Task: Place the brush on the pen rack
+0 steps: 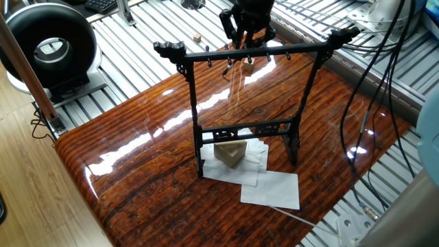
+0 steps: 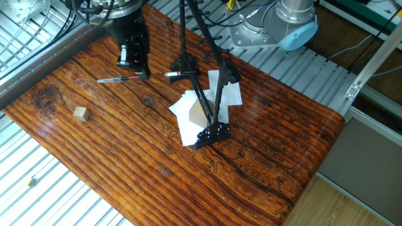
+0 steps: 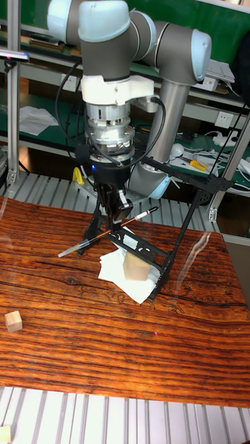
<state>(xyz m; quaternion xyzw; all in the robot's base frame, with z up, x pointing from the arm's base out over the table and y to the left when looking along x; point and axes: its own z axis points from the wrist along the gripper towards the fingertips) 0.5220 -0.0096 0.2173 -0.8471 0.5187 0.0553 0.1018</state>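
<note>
We count one thin dark-shafted brush [image 3: 111, 234], clamped in our black two-finger gripper [image 3: 112, 216]. One tall black pen rack [image 1: 250, 110] stands beside one small wooden cube [image 2: 80, 113].

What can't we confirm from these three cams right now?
- Grip contact on the brush: in the tall fixed view the gripper fingers cover it; in the other fixed view it is too small.
- Brush in one fixed view: too thin to pick out behind the pen rack crossbar.
- Exact brush height above the table: no view settles it.
</note>
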